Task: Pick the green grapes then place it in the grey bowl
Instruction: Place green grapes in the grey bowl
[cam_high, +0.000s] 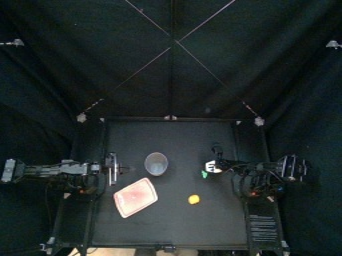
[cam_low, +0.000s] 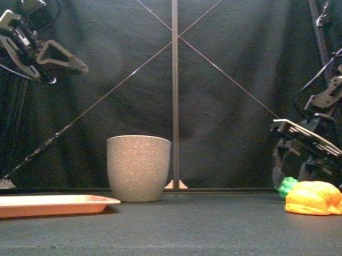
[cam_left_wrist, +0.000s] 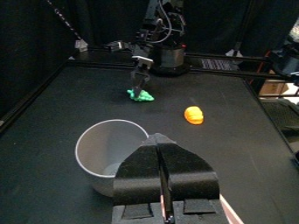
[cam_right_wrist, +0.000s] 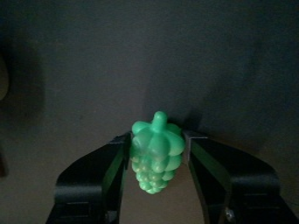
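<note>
The green grapes (cam_right_wrist: 156, 156) lie on the table right of centre, between the jaws of my right gripper (cam_right_wrist: 159, 140), which are shut on the bunch. From above, the grapes (cam_high: 210, 172) sit at the tip of the right gripper (cam_high: 218, 172). The left wrist view shows the grapes (cam_left_wrist: 142, 94) low on the table under the right gripper (cam_left_wrist: 142, 72). The tall grey speckled bowl (cam_high: 156, 163) stands upright at the table's centre, left of the grapes, and looks empty (cam_left_wrist: 111, 149). My left gripper (cam_left_wrist: 163, 175) is shut and empty, held high at the left (cam_low: 40, 50).
A pink tray (cam_high: 135, 197) lies at the front left, near the grey bowl (cam_low: 139, 168). An orange toy (cam_high: 194, 200) sits at the front, just before the grapes (cam_low: 287, 184); it also shows in the front view (cam_low: 314, 198).
</note>
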